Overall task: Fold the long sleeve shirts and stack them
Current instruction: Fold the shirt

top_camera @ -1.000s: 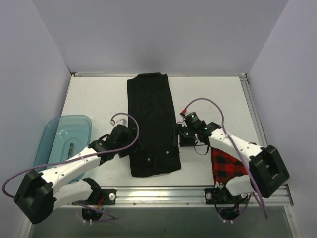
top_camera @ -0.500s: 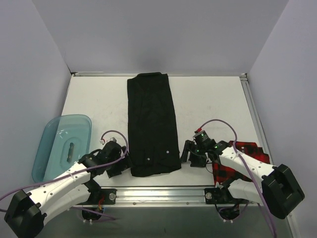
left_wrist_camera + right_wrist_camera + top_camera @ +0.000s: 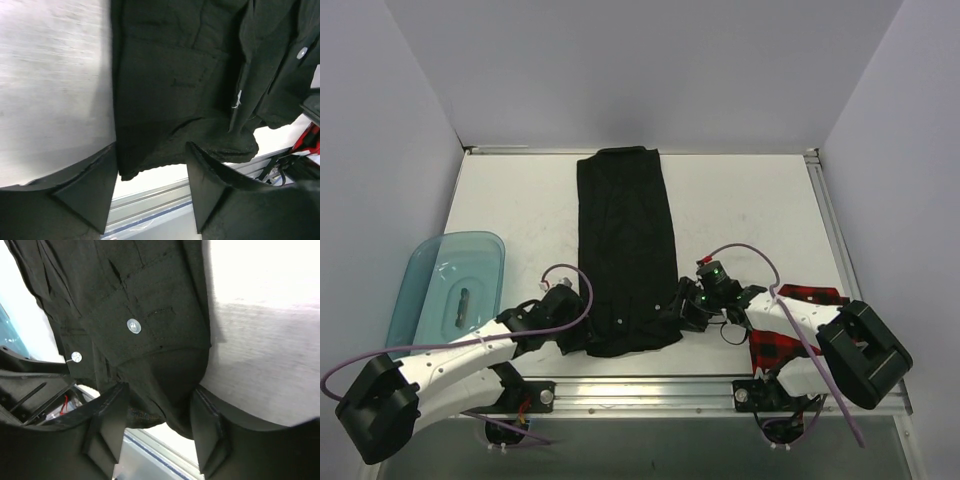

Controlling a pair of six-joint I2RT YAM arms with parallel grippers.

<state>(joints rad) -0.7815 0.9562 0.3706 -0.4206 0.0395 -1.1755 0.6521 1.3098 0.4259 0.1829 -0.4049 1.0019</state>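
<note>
The black long sleeve shirt (image 3: pixel 625 250) lies folded into a long strip, running from the table's far edge to its near edge. My left gripper (image 3: pixel 582 338) is open at the shirt's near left corner. In the left wrist view (image 3: pixel 152 187) the black hem (image 3: pixel 165 150) hangs between the jaws. My right gripper (image 3: pixel 682 312) is open at the near right corner. In the right wrist view (image 3: pixel 157 430) the hem corner (image 3: pixel 170 385) sits between the jaws, below two white buttons (image 3: pixel 133 325). The red-and-black check shirt (image 3: pixel 782 338) lies crumpled under my right arm.
A translucent teal tub (image 3: pixel 448 290) stands at the left near my left arm. The aluminium rail (image 3: pixel 640 392) runs along the table's near edge, just behind both grippers. Grey walls close the table on the left, far and right sides.
Both grippers were beside the shirt, drew back toward the near edge, and have now moved inward onto its near corners, jaws straddling the hem. The shirt has not moved.
</note>
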